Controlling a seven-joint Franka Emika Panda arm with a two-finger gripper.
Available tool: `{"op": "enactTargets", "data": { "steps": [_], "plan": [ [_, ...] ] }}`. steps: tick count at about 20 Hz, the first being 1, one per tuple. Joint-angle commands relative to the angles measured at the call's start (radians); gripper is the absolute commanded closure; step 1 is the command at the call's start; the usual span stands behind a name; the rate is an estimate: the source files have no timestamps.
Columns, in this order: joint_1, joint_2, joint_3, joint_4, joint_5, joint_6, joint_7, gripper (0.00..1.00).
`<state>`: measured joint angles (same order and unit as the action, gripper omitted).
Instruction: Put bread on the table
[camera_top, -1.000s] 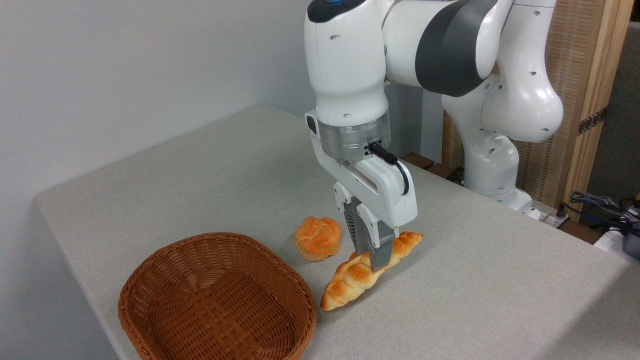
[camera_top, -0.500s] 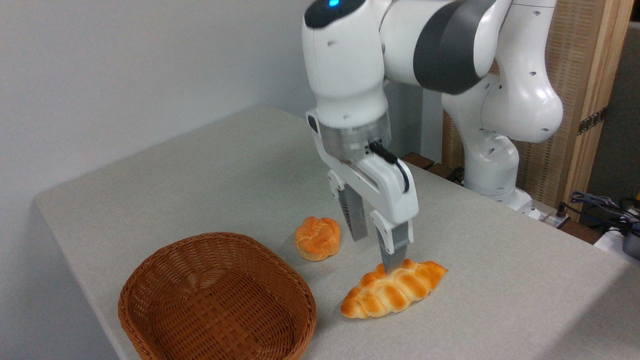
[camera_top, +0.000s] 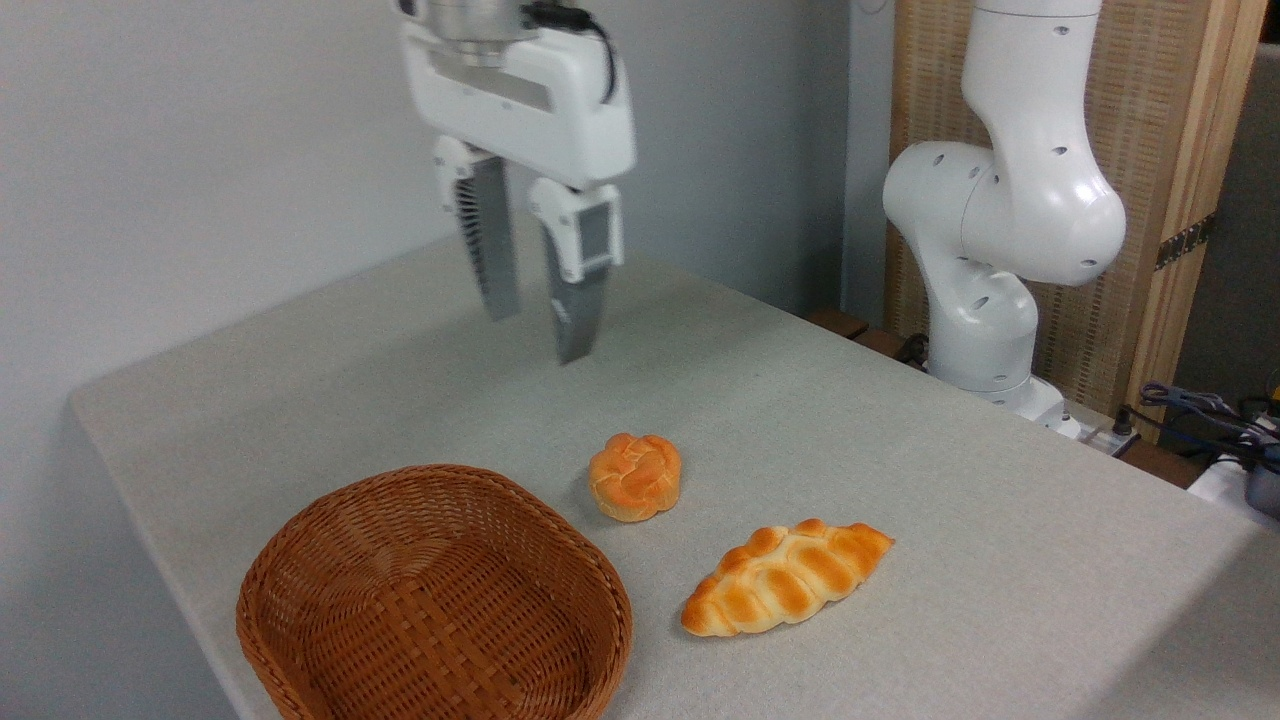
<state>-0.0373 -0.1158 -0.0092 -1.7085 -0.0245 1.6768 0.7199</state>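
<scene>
The bread (camera_top: 787, 577), a long braided golden-orange loaf with pointed ends, lies flat on the table (camera_top: 900, 480) near its front, right of the basket. My gripper (camera_top: 538, 335) hangs high above the table's back left part, far up and to the left of the loaf. Its two fingers are spread apart with nothing between them. The picture of the gripper is slightly blurred.
A brown wicker basket (camera_top: 435, 600) with nothing in it stands at the front left corner. A small round orange bun (camera_top: 635, 476) sits between the basket and the loaf. The arm's white base (camera_top: 985, 300) rises at the table's right rear edge, with cables (camera_top: 1200, 410) beyond.
The gripper opened and let go of the loaf, which settled flat on the table. It then rose and swung up to the left, well away from the loaf.
</scene>
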Motion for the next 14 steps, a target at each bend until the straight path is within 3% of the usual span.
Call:
{"op": "enactTargets", "data": {
  "steps": [1,4,14],
  "plan": [
    [0.004,0.097,-0.015,0.105,-0.031,-0.037,-0.039,0.00],
    [0.002,0.108,-0.041,0.106,-0.028,-0.048,-0.039,0.00],
    [-0.004,0.099,-0.028,0.106,-0.005,-0.065,-0.027,0.00]
  ]
}}
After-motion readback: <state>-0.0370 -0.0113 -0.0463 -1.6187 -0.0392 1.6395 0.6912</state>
